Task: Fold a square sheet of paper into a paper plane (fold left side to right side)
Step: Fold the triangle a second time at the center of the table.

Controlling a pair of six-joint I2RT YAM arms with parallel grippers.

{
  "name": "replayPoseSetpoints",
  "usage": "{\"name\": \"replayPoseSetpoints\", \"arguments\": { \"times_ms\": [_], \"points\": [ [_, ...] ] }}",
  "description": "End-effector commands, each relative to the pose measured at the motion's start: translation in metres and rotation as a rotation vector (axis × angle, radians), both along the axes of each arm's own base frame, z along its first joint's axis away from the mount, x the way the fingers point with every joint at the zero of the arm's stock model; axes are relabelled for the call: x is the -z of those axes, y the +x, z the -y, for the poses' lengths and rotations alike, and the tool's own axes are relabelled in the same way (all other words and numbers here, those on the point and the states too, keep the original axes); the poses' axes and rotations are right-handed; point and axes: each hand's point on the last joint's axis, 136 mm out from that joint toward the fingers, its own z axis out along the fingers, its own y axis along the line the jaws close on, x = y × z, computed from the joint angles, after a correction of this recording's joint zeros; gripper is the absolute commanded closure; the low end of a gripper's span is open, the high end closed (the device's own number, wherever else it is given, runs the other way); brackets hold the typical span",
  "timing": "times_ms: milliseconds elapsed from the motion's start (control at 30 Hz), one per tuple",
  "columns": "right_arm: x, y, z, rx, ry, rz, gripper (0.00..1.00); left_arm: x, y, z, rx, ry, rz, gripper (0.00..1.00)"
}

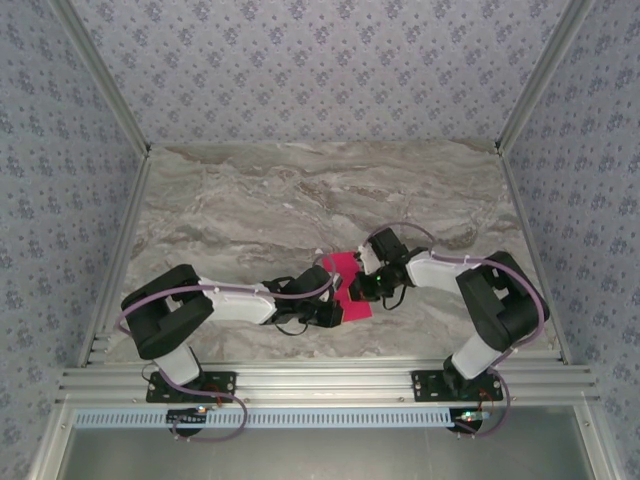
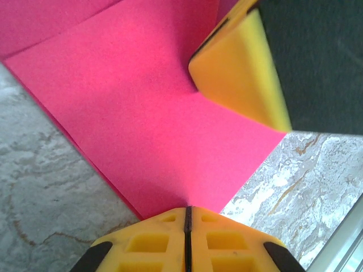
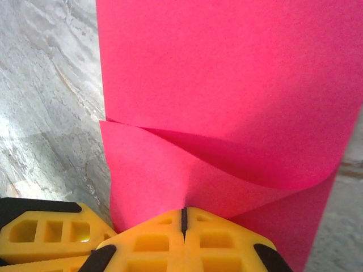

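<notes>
**A:** Marbled table [image 1: 250,200], papered walls on three sides. Working out from the near rail [image 1: 330,380], what have the claws got?

**B:** Both are clamped on the sheet [image 1: 345,283]. The left claw [image 2: 187,211] has its jaws pressed together on a corner. The right claw [image 3: 183,211] pinches an edge the same way, and a loose layer bows up just past its tips.

**A:** Where is the sheet?

**B:** On the near half of the table, about midway across, between the two claws, which are almost touching. It looks partly folded. The overhead view is too small to count layers.

**A:** What could go wrong?

**B:** Three things, as I judge it:
- **Tearing:** thin paper is held at two points, so it may rip at a pinch if the arms pull apart.
- **Crooked crease:** the bowed layer could come down off the edge and set a skewed fold, which would spoil the plane.
- **Fingers fouling:** the claws are crowded, so one yellow finger [image 2: 244,73] could foul the other and drag the sheet.

**A:** Any containers?

**B:** None that I can make out. The only things holding anything are the jaws.

**A:** And further out?

**B:** Marble, then floral wallpaper [image 1: 320,60].
</notes>
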Motion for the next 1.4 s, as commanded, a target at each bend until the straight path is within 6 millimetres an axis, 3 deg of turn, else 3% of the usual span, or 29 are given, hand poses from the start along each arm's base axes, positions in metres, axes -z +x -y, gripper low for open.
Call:
{"name": "replayPoseSetpoints", "arguments": {
  "times_ms": [0, 400, 600, 767, 867, 1000, 1167, 1367],
  "points": [
    [0.011, 0.016, 0.021, 0.026, -0.078, 0.012, 0.97, 0.043, -0.022, -0.048, -0.015, 0.208, -0.084, 0.93],
    [0.009, 0.05, 0.047, 0.092, -0.056, 0.006, 0.97, 0.041, -0.022, -0.046, -0.012, 0.202, -0.08, 0.93],
    [-0.031, 0.057, 0.046, 0.118, 0.014, 0.105, 0.97, 0.035, -0.019, -0.043, -0.013, 0.183, -0.066, 0.93],
    [-0.052, 0.034, 0.025, 0.074, 0.123, 0.096, 0.97, 0.03, -0.017, -0.04, -0.015, 0.172, -0.055, 0.93],
    [-0.047, 0.017, 0.008, 0.041, 0.173, 0.058, 0.97, 0.029, -0.016, -0.04, -0.017, 0.169, -0.051, 0.93],
    [-0.028, 0.014, 0.0, 0.038, 0.151, 0.01, 0.97, 0.026, -0.015, -0.038, -0.016, 0.163, -0.046, 0.93],
    [-0.006, 0.017, 0.007, 0.068, 0.069, -0.041, 0.97, 0.017, -0.012, -0.031, -0.001, 0.147, -0.032, 0.92],
    [0.015, 0.006, 0.024, 0.086, -0.049, -0.104, 0.97, -0.017, -0.002, -0.006, 0.037, 0.062, 0.01, 0.9]
  ]
}}
